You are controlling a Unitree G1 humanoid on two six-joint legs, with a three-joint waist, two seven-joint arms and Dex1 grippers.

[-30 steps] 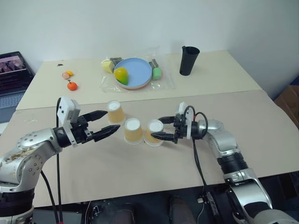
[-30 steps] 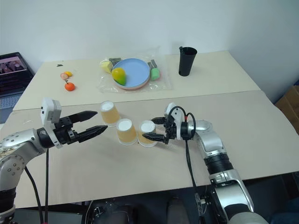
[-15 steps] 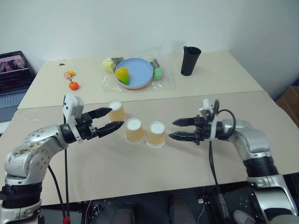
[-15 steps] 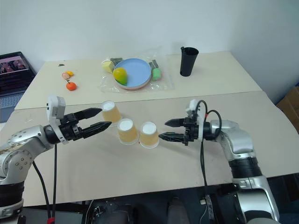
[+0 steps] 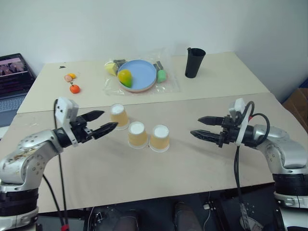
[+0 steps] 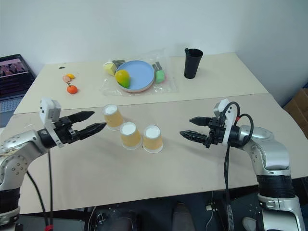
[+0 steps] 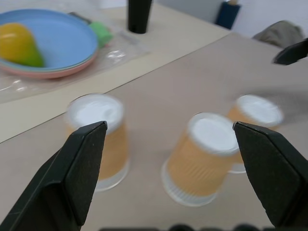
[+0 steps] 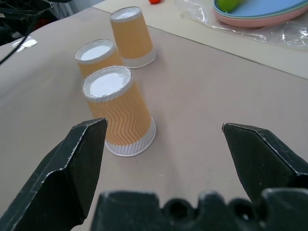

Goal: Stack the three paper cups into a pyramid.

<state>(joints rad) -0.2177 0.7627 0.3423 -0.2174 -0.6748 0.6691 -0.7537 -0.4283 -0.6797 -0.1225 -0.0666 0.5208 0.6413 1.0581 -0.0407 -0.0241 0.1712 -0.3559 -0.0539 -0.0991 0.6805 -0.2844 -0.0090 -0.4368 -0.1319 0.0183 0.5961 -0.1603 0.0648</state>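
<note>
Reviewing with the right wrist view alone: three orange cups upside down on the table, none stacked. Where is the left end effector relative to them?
Observer: The left end effector hovers open just short of the leftmost cup, on its left side, with a gap between them.
Operator: Anything farther back that I'm missing?
Observer: A black cup stands upright to the right of the blue plate.
Operator: How far off is my own side?
Observer: The right end effector is open and empty, clearly apart from the nearest cup, off to its right.
</note>
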